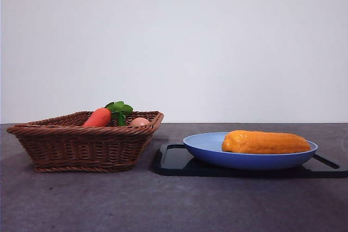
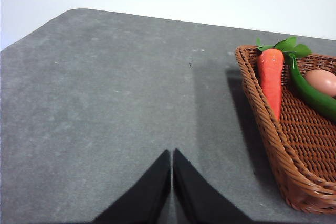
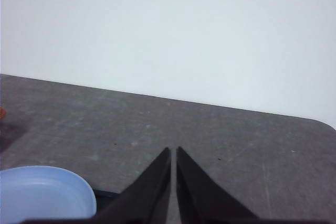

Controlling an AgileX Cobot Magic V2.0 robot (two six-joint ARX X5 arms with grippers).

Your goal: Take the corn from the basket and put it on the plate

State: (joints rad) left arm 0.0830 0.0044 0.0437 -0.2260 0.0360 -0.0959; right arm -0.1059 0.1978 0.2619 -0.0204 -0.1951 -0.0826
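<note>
Corn (image 1: 265,142) lay flat on the plate (image 1: 206,146), long axis left-right across the scene, rounded ends pointing to either side. Surface was orange-yellow, bumpy and glossy. Plate sat on a black tray (image 1: 173,161) at right. Basket (image 1: 81,148) stood just left of the tray, apart from it, holding a carrot (image 1: 98,117), a pale egg (image 1: 140,121) and a green pepper (image 2: 310,90). Left gripper (image 2: 171,153) was closed, holding nothing, above bare table beside the basket; right gripper (image 3: 173,150) was closed, holding nothing, near the plate rim.
</note>
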